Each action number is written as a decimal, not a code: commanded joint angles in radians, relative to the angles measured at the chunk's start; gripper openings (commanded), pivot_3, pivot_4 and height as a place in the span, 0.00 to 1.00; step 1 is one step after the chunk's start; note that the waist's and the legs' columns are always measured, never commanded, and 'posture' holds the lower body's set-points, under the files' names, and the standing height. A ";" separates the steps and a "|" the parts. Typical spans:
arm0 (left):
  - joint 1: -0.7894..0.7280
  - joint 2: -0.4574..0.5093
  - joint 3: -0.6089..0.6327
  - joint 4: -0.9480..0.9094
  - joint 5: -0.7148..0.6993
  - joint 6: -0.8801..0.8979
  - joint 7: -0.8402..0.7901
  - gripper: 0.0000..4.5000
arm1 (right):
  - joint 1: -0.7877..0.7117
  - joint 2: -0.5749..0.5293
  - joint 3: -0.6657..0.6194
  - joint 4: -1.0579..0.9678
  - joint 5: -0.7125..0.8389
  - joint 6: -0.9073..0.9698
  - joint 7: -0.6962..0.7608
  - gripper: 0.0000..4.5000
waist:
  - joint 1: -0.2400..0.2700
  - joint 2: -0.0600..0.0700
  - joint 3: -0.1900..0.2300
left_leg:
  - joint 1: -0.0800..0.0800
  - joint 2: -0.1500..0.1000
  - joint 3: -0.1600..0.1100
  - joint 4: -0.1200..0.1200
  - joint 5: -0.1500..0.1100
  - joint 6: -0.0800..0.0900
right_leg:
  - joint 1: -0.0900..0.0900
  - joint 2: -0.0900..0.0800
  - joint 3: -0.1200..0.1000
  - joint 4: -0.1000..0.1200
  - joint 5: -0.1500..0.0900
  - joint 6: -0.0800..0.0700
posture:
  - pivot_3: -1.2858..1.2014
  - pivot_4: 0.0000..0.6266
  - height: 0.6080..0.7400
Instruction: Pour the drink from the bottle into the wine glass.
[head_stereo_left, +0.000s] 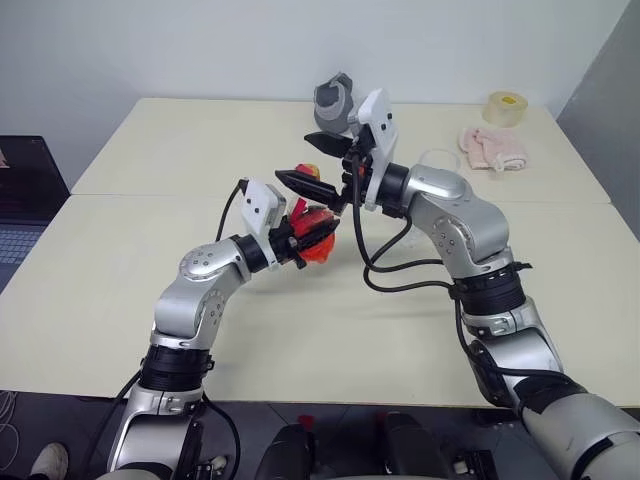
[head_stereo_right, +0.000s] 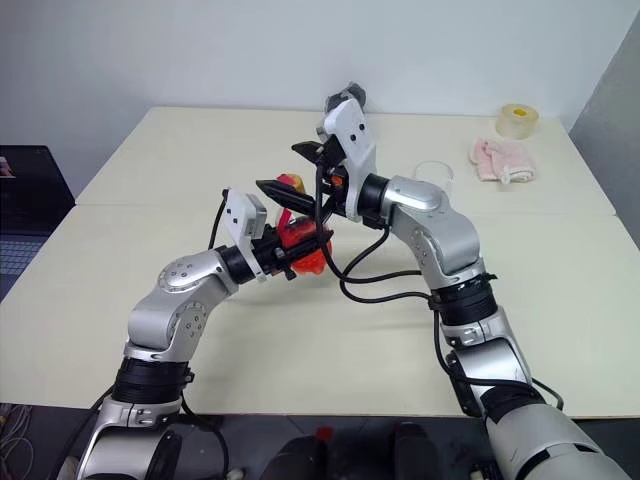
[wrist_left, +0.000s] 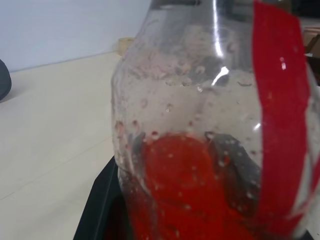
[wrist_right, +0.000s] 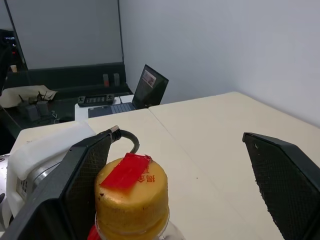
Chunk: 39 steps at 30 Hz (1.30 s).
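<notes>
My left gripper (head_stereo_left: 303, 240) is shut on the body of the small clear bottle (head_stereo_left: 316, 232) and holds it above the table. The red-orange drink (wrist_left: 187, 190) lies in the bottle's lower part, and a red label strip (wrist_left: 280, 110) runs up its side. The yellow cap (wrist_right: 132, 195) with a red strip on top sits between the fingers of my right gripper (head_stereo_left: 305, 162), close to one finger. That gripper stands wide open around the cap. The wine glass (head_stereo_right: 432, 172) stands further back on the table, partly hidden behind my right arm.
A grey cup-like object (head_stereo_left: 335, 100) stands at the far side of the cream table (head_stereo_left: 150, 150). At the far right lie a roll of tape (head_stereo_left: 506, 108) and a pink cloth (head_stereo_left: 492, 148). A laptop (head_stereo_left: 20, 200) sits beyond the table's left edge.
</notes>
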 joint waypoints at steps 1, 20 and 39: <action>-0.028 0.003 0.009 -0.040 -0.005 -0.020 -0.005 0.35 | 0.015 -0.029 -0.038 -0.048 0.010 -0.004 0.002 1.00 | 0.000 0.000 0.000 | 0.000 0.000 0.000 0.000 0.000 0.000 | 0.000 0.000 0.000 0.000 0.000 0.000 | 0.52 0.24 1.00; -0.046 0.005 0.008 -0.017 -0.006 -0.033 -0.014 0.35 | 0.121 -0.208 -0.118 -0.217 0.206 0.156 0.123 1.00 | 0.001 0.000 0.000 | 0.000 0.000 0.000 0.000 0.000 0.000 | 0.000 0.000 0.000 -0.001 0.000 0.000 | 0.52 0.24 1.00; -0.040 -0.005 0.000 -0.027 -0.002 -0.035 -0.015 0.35 | 0.029 -0.038 -0.067 -0.178 0.207 0.138 0.038 1.00 | 0.002 0.000 0.000 | 0.000 0.000 0.000 0.000 0.000 0.000 | 0.001 0.000 0.000 -0.001 0.000 0.000 | 0.52 0.24 1.00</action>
